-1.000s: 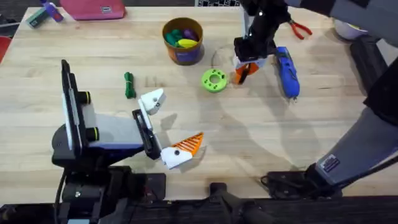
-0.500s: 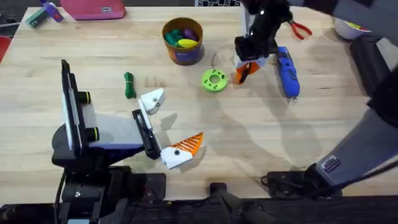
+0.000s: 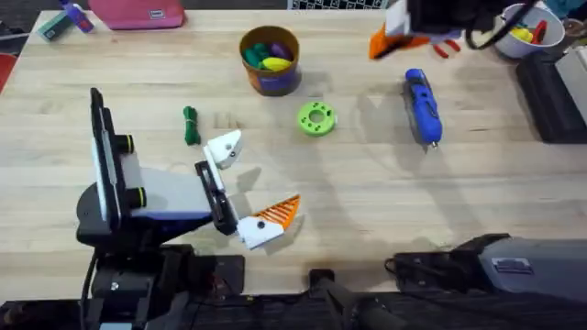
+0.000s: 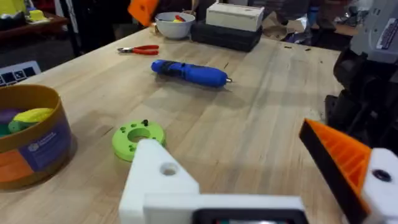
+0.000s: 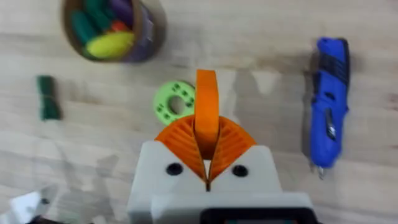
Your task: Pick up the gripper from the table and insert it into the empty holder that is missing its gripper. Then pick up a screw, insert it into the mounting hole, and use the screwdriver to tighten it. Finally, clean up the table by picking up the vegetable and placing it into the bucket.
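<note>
My right gripper (image 3: 396,35) hangs high over the table's far side, shut on the gripper (image 5: 206,102), a small orange wedge between its orange pads. My left gripper (image 3: 249,181) rests open near the front left. One of its fingers is the bare white holder (image 4: 158,177), the other carries an orange tip (image 4: 339,155). The blue screwdriver (image 3: 423,105) lies at the far right. The dark-green vegetable (image 3: 190,126) lies left of centre. The bucket (image 3: 270,60) stands at the back with toys in it. A small dark pin (image 4: 145,122), perhaps a screw, stands on the green disc (image 3: 316,119).
Red-handled pliers (image 4: 140,50) and a white bowl (image 3: 523,32) sit at the far right corner, beside a black box (image 3: 550,101). A pink case (image 3: 138,14) lies at the far left. Bare wood stretches across the centre and front right.
The right gripper has risen from the table beside the green disc and moved up toward the far edge, carrying the orange gripper piece. The left arm has stayed still.
</note>
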